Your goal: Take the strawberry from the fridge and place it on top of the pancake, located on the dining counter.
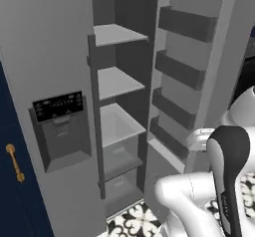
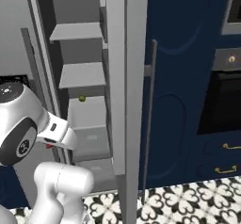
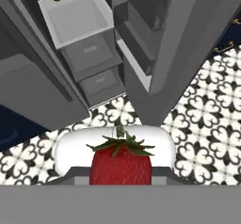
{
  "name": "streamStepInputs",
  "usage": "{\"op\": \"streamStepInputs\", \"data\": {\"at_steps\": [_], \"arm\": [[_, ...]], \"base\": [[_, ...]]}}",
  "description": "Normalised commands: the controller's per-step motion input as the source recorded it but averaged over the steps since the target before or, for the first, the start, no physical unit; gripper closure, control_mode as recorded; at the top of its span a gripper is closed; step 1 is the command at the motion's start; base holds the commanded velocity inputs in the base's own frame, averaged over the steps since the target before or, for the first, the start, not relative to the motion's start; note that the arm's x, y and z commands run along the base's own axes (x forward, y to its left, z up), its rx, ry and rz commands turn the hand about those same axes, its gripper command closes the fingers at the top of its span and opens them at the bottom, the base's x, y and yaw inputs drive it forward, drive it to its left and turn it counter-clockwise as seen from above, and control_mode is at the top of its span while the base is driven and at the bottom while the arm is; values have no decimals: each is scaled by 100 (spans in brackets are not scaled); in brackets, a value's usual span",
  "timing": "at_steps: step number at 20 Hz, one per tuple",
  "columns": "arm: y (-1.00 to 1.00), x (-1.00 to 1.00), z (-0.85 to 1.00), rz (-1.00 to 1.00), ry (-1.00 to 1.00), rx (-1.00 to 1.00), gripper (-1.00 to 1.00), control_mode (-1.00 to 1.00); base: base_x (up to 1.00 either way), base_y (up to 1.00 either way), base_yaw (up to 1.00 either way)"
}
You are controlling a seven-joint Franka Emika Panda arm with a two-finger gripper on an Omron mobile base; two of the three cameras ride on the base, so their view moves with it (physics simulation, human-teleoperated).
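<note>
- The two-finger gripper (image 3: 121, 183) is nearly closed on the small red green-capped strawberry (image 3: 121, 164), keeping it secure for carrying.
- The tall silver-grey fridge (image 1: 60, 42) stands open; the fruit is already outside it, above the patterned floor tiles (image 3: 207, 119).

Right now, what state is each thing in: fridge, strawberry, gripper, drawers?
Fridge: right door open, left door shut, shelves nearly bare.
Strawberry: out of the fridge, held in the gripper.
Gripper: shut on the strawberry.
Fridge drawers: shut.
Small yellow-green item: resting on a fridge shelf.
</note>
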Motion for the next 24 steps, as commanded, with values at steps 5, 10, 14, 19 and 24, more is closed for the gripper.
{"op": "streamStepInputs", "data": {"at_steps": [5, 10, 14, 19, 24], "arm": [[0, 0, 0, 0, 0, 0, 100, 100], [0, 0, 0, 0, 0, 0, 100, 100], [0, 0, 0, 0, 0, 0, 100, 100], [0, 0, 0, 0, 0, 0, 100, 100], [0, 0, 0, 0, 0, 0, 100, 100]], "base": [[-88, 0, -67], [-27, 0, -88], [0, -19, -91], [0, -63, -84], [28, -99, -61]]}}
